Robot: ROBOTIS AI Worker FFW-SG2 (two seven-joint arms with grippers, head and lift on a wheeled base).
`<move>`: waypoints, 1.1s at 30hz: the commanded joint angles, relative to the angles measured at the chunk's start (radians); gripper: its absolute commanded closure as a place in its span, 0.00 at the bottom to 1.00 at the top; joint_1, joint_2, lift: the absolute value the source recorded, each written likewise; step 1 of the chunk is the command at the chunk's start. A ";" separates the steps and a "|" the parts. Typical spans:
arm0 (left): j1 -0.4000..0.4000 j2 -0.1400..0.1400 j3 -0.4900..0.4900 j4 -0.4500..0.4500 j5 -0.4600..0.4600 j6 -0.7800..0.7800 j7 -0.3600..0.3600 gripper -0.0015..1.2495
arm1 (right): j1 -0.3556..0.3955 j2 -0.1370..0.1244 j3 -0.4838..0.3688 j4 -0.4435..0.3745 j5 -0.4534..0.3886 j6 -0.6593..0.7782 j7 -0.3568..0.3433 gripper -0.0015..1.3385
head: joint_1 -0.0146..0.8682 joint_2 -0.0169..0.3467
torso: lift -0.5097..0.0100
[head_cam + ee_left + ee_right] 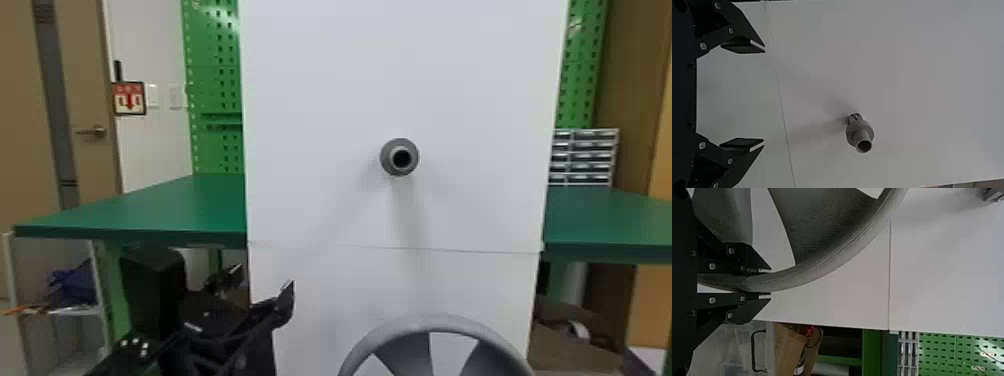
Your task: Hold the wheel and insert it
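In the head view, the grey wheel [435,322] shows its upper rim and spokes at the bottom edge, below a grey hollow peg [400,157] that sticks out of the white board. My left gripper [260,282] is at the lower left, open and holding nothing. In the left wrist view, that gripper [764,96] has its fingers wide apart, with the peg [860,135] farther off beyond them. The right wrist view has my right gripper [770,283] shut on the rim of the wheel [828,262], one finger on each side.
The tall white board [320,125] stands between two parts of a green table [165,210]. A drawer cabinet [590,157] is on the right part. Cardboard boxes [787,348] lie beside the board in the right wrist view.
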 commanded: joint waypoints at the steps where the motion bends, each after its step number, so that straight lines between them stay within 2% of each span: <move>1: 0.009 -0.003 0.000 0.008 -0.002 -0.014 0.000 0.33 | 0.011 -0.008 0.007 0.036 -0.016 -0.033 0.000 0.89 | 0.22 0.32 | 0.03; 7: 0.009 -0.003 0.000 0.008 -0.002 -0.014 0.000 0.33 | -0.003 -0.003 0.007 0.025 -0.031 -0.006 -0.001 0.89 | 0.22 0.32 | 0.03; 12: 0.007 -0.003 0.000 0.009 -0.002 -0.014 0.000 0.33 | -0.018 0.006 -0.007 -0.030 -0.044 0.066 -0.001 0.89 | 0.22 0.32 | 0.03; 19: 0.007 -0.003 0.000 0.009 -0.002 -0.014 0.000 0.33 | -0.066 0.002 -0.008 -0.130 -0.056 0.200 -0.001 0.89 | 0.22 0.32 | 0.03; 33: 0.000 -0.003 -0.010 0.012 -0.005 -0.014 0.001 0.33 | -0.122 -0.001 -0.021 -0.214 -0.085 0.300 0.000 0.89 | 0.22 0.32 | 0.03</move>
